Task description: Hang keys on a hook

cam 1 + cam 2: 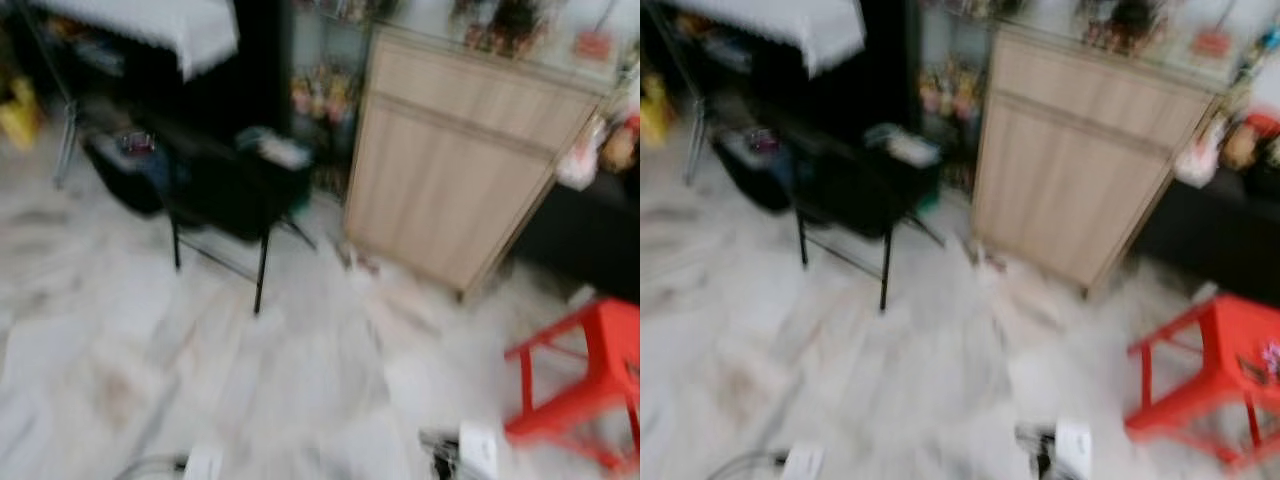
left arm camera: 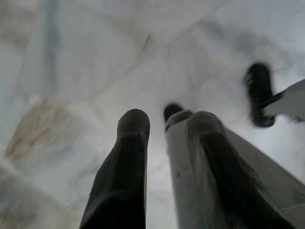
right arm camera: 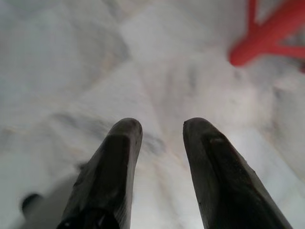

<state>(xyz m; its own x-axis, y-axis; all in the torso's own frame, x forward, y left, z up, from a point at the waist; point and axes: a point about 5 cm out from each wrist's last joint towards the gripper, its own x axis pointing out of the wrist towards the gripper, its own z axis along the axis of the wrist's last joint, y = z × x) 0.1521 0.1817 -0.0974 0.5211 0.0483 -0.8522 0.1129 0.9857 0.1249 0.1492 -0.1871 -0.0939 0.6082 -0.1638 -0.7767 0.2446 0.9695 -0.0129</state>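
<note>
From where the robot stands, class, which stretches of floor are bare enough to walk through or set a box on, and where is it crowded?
The widest bare patch is the marble floor in front, bordered by the black stand, the wooden cabinet and the red stool. A narrower strip runs between stand and cabinet. It is crowded around the stand, and on the cluttered shelves behind it.

Left gripper [image 2: 164, 124], right gripper [image 3: 162, 129]: fingers parted.

Open floor [image 1: 300, 380] between black table [image 1: 230, 190] and red stool [image 1: 585, 385].
</note>
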